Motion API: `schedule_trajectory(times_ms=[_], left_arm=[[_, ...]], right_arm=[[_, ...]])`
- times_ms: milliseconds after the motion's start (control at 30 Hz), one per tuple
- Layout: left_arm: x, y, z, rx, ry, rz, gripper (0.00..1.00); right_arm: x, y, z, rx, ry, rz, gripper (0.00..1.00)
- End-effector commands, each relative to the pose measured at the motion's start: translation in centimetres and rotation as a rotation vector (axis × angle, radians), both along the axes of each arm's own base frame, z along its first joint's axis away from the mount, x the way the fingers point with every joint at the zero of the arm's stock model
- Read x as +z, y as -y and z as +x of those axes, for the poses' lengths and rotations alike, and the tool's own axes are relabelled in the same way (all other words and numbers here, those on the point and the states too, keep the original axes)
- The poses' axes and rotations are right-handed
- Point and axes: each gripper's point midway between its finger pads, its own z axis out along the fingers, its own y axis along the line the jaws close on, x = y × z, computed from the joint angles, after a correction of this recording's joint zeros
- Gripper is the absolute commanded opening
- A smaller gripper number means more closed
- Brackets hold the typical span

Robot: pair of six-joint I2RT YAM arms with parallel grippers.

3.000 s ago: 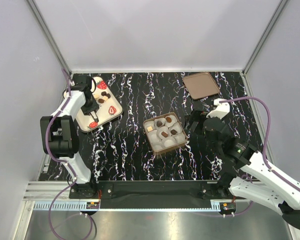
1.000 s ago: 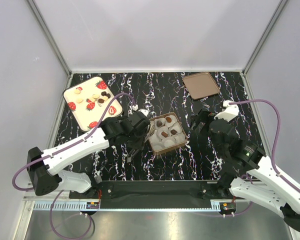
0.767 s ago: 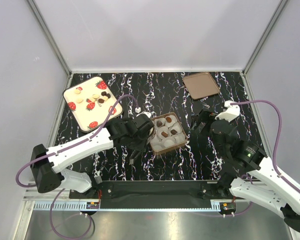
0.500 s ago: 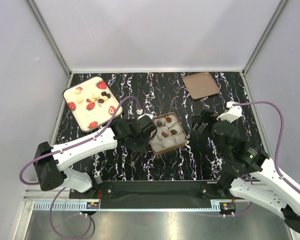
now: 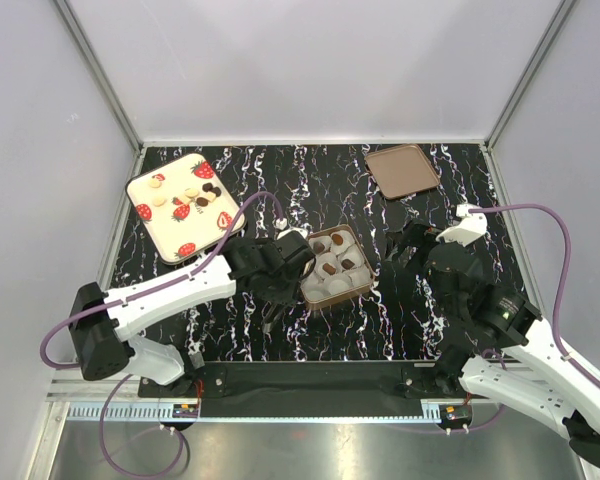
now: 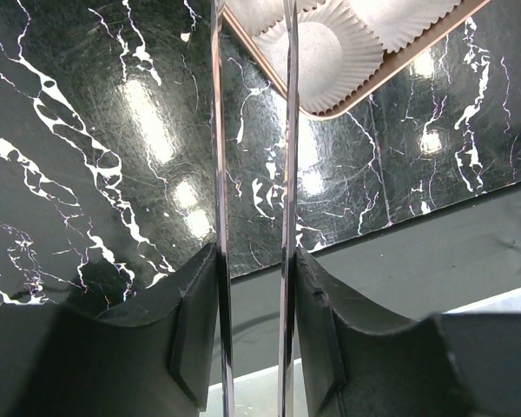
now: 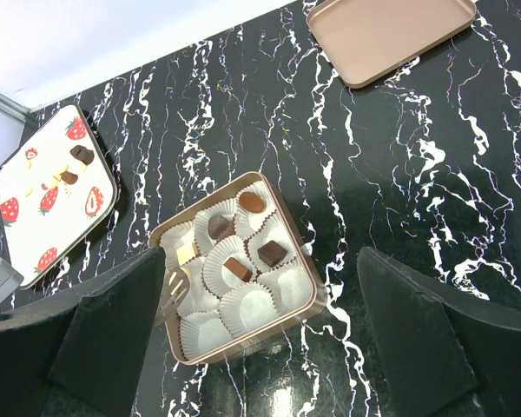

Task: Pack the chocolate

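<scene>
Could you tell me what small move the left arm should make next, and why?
Probably lift the left gripper straight up away from the box. Its tips sit at the box's edge beside a cream chocolate lying inside, and its thin fingers stand slightly apart. More chocolates wait on the strawberry tray, and several paper cups are empty.

The left gripper [image 6: 252, 52] stands narrowly parted, the right gripper [image 7: 262, 265] wide
</scene>
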Motion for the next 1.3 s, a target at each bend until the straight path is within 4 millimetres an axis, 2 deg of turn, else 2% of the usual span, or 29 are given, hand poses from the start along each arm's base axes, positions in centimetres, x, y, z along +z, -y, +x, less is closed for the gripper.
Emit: schedule_trajectory(times_ms=[0, 533, 600, 633, 700, 733, 767, 900, 967, 1000, 1033, 1067, 1133, 1167, 1233, 1267], left_arm=[[1.6, 1.2, 0.9, 0.009, 0.045, -0.04, 0.4], [3.6, 1.7, 2.0, 0.01, 0.093, -0.04, 0.44], [4.6, 1.5, 2.5, 0.02, 0.122, -0.04, 0.44], [5.9, 1.4, 3.4, 0.032, 0.172, -0.04, 0.44], [7.2, 0.2, 4.6, 0.058, 0.206, -0.003, 0.44], [8.9, -0.2, 5.8, 0.069, 0.258, 0.001, 0.44], [9.4, -1.1, 6.4, 0.08, 0.27, 0.022, 0.44], [11.2, -5.5, 11.1, 0.206, 0.311, 0.025, 0.45], [11.3, -7.2, 12.8, 0.244, 0.326, 0.022, 0.46], [11.3, -9.5, 14.2, 0.314, 0.334, 0.03, 0.47], [10.9, -10.4, 15.0, 0.331, 0.334, 0.038, 0.48], [10.5, -12.6, 16.2, 0.398, 0.329, 0.05, 0.5], [9.2, -14.5, 16.9, 0.44, 0.299, 0.057, 0.5], [9.0, -16.4, 18.2, 0.504, 0.313, 0.046, 0.5], [7.8, -17.7, 19.2, 0.547, 0.29, 0.016, 0.49], [7.0, -19.4, 19.9, 0.598, 0.273, 0.021, 0.49]], right_arm=[[1.0, 0.2, 0.3, -0.027, 0.023, 0.032, 1.0], [1.5, 0.6, 0.2, -0.035, 0.034, 0.032, 1.0], [1.6, 0.6, 0.2, -0.035, 0.034, 0.03, 1.0], [1.6, 0.6, 0.1, -0.032, 0.035, 0.03, 1.0], [1.7, 0.7, 0.2, -0.035, 0.038, 0.032, 1.0], [1.7, 0.6, 0.1, -0.031, 0.038, 0.034, 1.0], [1.7, 0.6, 0.2, -0.03, 0.037, 0.035, 1.0], [1.6, 0.3, 0.1, -0.019, 0.033, 0.048, 1.0], [1.4, 0.0, 0.1, -0.008, 0.031, 0.053, 1.0], [1.3, -0.1, 0.1, -0.007, 0.031, 0.055, 1.0], [1.4, -0.3, 0.1, 0.0, 0.031, 0.06, 1.0], [1.2, -0.3, 0.2, 0.003, 0.029, 0.06, 1.0], [1.0, -0.7, 0.1, 0.017, 0.024, 0.064, 1.0], [1.1, -0.9, 0.1, 0.028, 0.025, 0.065, 1.0], [1.1, -1.3, 0.1, 0.046, 0.025, 0.078, 1.0], [1.0, -1.5, 0.1, 0.054, 0.023, 0.078, 1.0]])
